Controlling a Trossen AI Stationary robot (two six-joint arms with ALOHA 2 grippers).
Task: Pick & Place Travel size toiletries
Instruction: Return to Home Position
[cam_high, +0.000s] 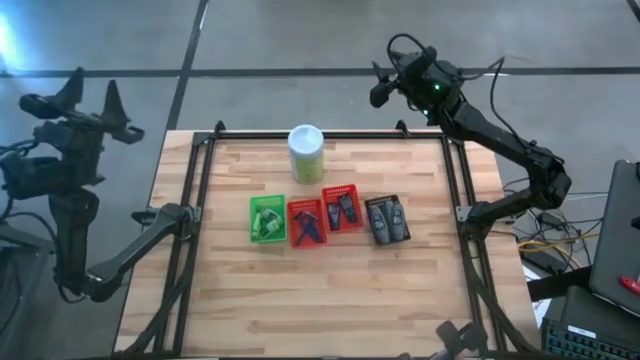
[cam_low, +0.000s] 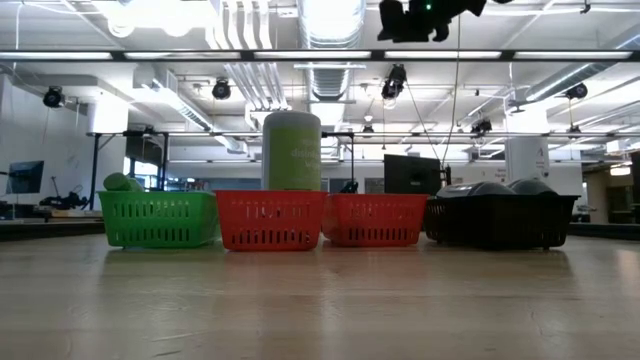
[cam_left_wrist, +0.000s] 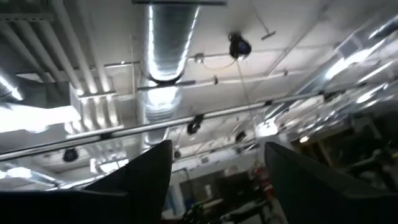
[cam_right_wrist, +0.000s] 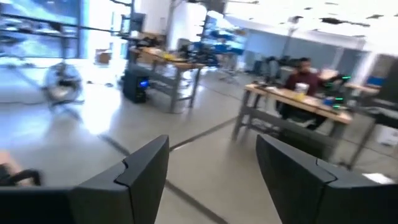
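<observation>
The travel size toiletries lie in four small baskets in a row at mid-table. Green tubes fill the green basket (cam_high: 265, 218). Thin black sticks lie in the left red basket (cam_high: 306, 224), and dark flat items in the right red basket (cam_high: 342, 208). Dark grey bottles lie in the dark basket (cam_high: 387, 220). My left gripper (cam_high: 93, 92) (cam_left_wrist: 217, 149) is raised beyond the table's far left corner, open, pointing up at the ceiling. My right gripper (cam_high: 380, 85) (cam_right_wrist: 211, 143) hangs past the far edge, open, pointing level into the room. Neither has anything between its fingers.
A tall pale-green canister with a white lid (cam_high: 305, 152) stands behind the baskets, near the far edge. A black metal frame (cam_high: 200, 170) runs along the table's sides. Bare wood lies in front of the baskets (cam_low: 320, 300). A person (cam_right_wrist: 301, 78) sits at a desk far off in the room.
</observation>
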